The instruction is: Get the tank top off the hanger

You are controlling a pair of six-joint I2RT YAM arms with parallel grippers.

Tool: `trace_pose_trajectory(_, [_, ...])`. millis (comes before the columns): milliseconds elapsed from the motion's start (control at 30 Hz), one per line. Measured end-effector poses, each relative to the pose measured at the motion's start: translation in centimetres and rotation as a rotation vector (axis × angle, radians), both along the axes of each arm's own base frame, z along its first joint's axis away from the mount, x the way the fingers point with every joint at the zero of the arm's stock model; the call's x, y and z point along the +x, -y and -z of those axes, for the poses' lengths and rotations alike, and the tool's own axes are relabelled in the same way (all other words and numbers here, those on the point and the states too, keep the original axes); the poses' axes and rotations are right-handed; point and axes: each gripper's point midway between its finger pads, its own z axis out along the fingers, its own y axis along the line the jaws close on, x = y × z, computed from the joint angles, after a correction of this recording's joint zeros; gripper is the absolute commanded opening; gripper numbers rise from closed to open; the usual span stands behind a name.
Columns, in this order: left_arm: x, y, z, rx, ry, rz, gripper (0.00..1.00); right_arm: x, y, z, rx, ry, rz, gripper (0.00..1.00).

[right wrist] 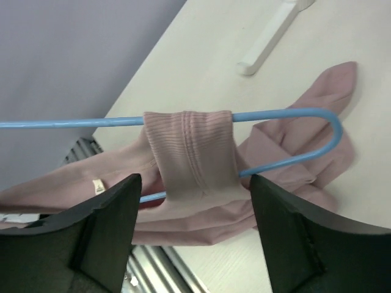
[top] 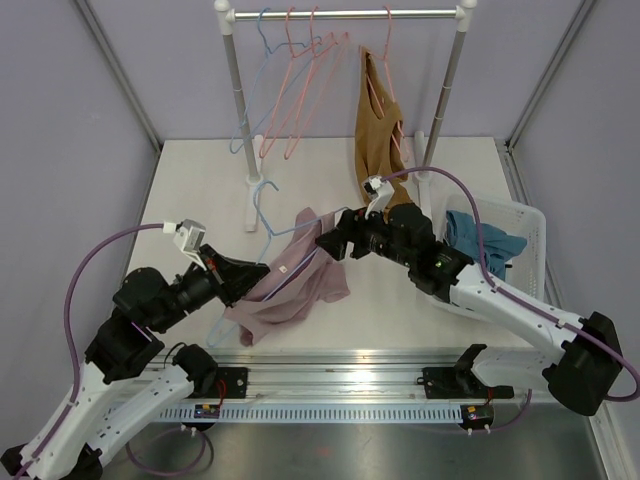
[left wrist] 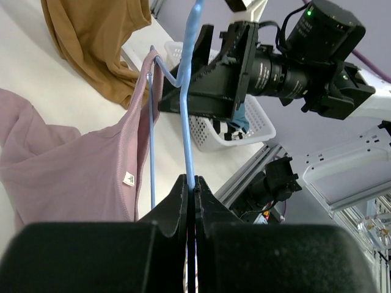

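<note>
A pink tank top (top: 295,285) lies partly on the table, one strap (right wrist: 189,152) still looped round the arm of a blue wire hanger (top: 262,215). My left gripper (top: 258,272) is shut on the hanger's wire (left wrist: 186,122), seen pinched between the jaws in the left wrist view (left wrist: 193,186); the top (left wrist: 73,171) hangs to its left. My right gripper (top: 325,243) is open at the hanger's far end. In the right wrist view (right wrist: 195,178) its fingers stand wide on either side of the strap without touching it, the hanger's bend (right wrist: 333,131) to the right.
A clothes rail (top: 345,14) at the back holds several pink and blue hangers and a brown garment (top: 380,130). A white basket (top: 520,235) with blue clothing stands at the right, beside my right arm. The rail's foot (top: 253,200) lies behind the hanger.
</note>
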Motion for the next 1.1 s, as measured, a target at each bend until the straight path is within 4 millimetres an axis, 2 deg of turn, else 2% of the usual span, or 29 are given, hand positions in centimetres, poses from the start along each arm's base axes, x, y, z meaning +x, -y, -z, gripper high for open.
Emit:
trace_pose_trajectory(33, [0.0,0.0,0.2,0.004,-0.005,0.000,0.00,0.4,0.1,0.1,-0.013,0.011,0.017,0.63])
trace_pose_trajectory(100, [0.0,0.0,0.5,0.011,-0.014,0.000,0.00,1.0,0.5,0.2,-0.033,0.034,0.046,0.50])
trace_pose_trajectory(167, [-0.1,0.0,0.7,0.016,-0.020,0.001,0.00,1.5,0.7,0.2,-0.046,0.049,0.067,0.49])
trace_pose_trajectory(233, [-0.1,-0.1,0.8,0.019,-0.023,0.002,0.00,1.9,0.8,0.3,-0.059,0.059,0.085,0.54])
trace_pose_trajectory(300, [-0.2,-0.1,0.8,0.018,-0.022,0.002,0.00,2.4,0.7,0.5,-0.076,0.065,0.092,0.52])
trace_pose_trajectory(467, [-0.3,-0.2,0.8,0.019,-0.023,0.002,0.00,2.9,0.7,1.5,-0.121,0.069,0.099,0.00])
trace_pose_trajectory(633, [-0.3,-0.4,1.8,0.059,-0.039,-0.003,0.00,3.9,2.2,2.2,-0.180,0.081,0.182,0.00])
trace_pose_trajectory(867, [-0.6,-0.7,2.6,0.108,-0.046,0.008,0.00,7.4,8.2,3.6,-0.316,0.040,0.422,0.00])
trace_pose_trajectory(933, [-0.7,-0.7,2.6,0.107,-0.045,0.011,0.00,8.4,9.2,3.9,-0.338,0.021,0.447,0.00])
trace_pose_trajectory(1000, [-0.8,-0.6,2.4,0.102,-0.041,0.017,0.00,8.6,9.0,4.4,-0.348,0.000,0.423,0.00])
trace_pose_trajectory(1100, [-1.0,-0.3,1.8,0.084,-0.022,0.039,0.00,7.6,7.8,4.9,-0.340,-0.034,0.336,0.00])
